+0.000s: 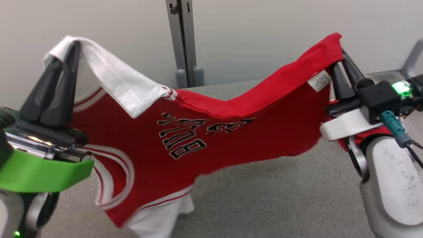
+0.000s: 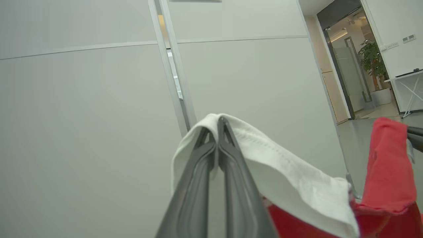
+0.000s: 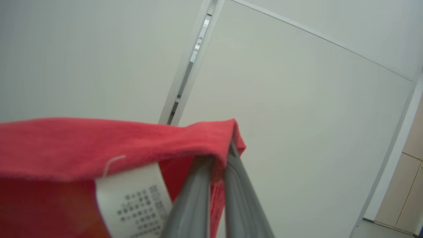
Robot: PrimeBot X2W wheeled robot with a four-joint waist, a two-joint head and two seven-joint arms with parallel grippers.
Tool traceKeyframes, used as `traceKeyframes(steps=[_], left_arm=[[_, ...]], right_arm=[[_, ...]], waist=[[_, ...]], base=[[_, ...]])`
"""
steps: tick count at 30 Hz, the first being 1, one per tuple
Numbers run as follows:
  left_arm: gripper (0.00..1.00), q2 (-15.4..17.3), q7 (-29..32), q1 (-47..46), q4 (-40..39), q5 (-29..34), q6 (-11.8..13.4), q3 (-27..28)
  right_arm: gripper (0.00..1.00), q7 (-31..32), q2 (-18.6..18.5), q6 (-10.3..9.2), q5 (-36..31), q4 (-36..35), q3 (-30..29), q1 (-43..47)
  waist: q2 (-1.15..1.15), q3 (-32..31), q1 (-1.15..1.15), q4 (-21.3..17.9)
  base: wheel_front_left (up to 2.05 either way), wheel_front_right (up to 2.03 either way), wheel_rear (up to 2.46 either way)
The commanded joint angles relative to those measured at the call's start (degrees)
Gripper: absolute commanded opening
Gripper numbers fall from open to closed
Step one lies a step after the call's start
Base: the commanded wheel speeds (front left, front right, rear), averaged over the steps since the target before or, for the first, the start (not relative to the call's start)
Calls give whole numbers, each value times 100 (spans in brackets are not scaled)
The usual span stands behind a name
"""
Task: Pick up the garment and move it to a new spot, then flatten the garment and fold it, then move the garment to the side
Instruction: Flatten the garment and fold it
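Observation:
The garment is a red jersey with white trim, black lettering and a white sleeve, hanging stretched between both grippers above the grey table. My left gripper is shut on the white sleeve edge at the upper left; its fingers pinch the white cloth. At the upper right my right gripper is shut on the red hem corner next to a white care label. In the right wrist view the fingers bite the red fabric beside the label. The jersey's lower end sags toward the table.
The grey table lies under the garment, its far edge against a pale wall with a grey vertical post. A metal frame piece stands at the far right. The left wrist view shows a doorway and potted plant far off.

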Motion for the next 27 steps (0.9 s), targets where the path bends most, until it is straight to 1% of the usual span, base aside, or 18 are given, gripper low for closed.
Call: traceKeyframes(steps=[1, 5, 7, 10, 12, 14, 17, 18, 19, 23, 27], left_arm=[[0, 119, 125, -251, -81, 70, -44, 60], [0, 280, 422, -727, -99, 59, -191, 63], [0, 305, 532, -935, 0, 2, -264, 27], [0, 252, 631, -1223, 274, -83, -405, -78], [0, 197, 649, -1428, 542, -96, -515, -163], [0, 126, 681, -1672, 847, -126, -624, -254], [0, 34, 637, -2194, 1387, -57, -837, -369], [0, -99, 569, -2914, 2070, 69, -1019, -503], [0, -136, 532, -3226, 2311, 142, -1071, -543], [0, -325, 255, -4334, 3334, 449, -1189, -706], [0, -579, -123, -5325, 4332, 766, -1233, -831]], right_arm=[[0, 185, -84, -8, 46, -403, -13, 135], [0, 635, -249, -8, 108, -1250, -21, 244], [0, 821, -328, -8, 157, -1457, -49, 255], [0, 1021, -413, -7, 235, -1505, -12, 171], [0, 1109, -477, -8, 305, -1349, 41, 27], [0, 1172, -502, -7, 363, -1115, 116, -143], [0, 1142, -523, -8, 391, -625, 247, -628], [0, 1019, -484, -8, 329, 62, 399, -1405], [0, 959, -445, -8, 301, 332, 441, -1750], [0, 650, -234, -8, 25, 1389, 526, -3037], [0, 261, 7, -8, -322, 2404, 322, -4202]], waist=[[0, -46, 0, -106], [0, 46, 0, -179], [0, 132, 0, -202], [0, 304, 0, -210], [0, 448, 0, -206], [0, 666, 0, -199], [0, 1093, 0, -171], [0, 1557, 0, -146], [0, 1718, 0, -144], [0, 2170, 0, -139], [0, 2498, 0, -110]], base=[[0, 0, 0], [0, 0, 0], [0, 0, 0], [0, 0, 0], [0, 0, 0], [0, 0, 0], [0, 0, 0], [0, 0, 0], [0, 0, 0], [0, 0, 0], [0, 0, 0]])
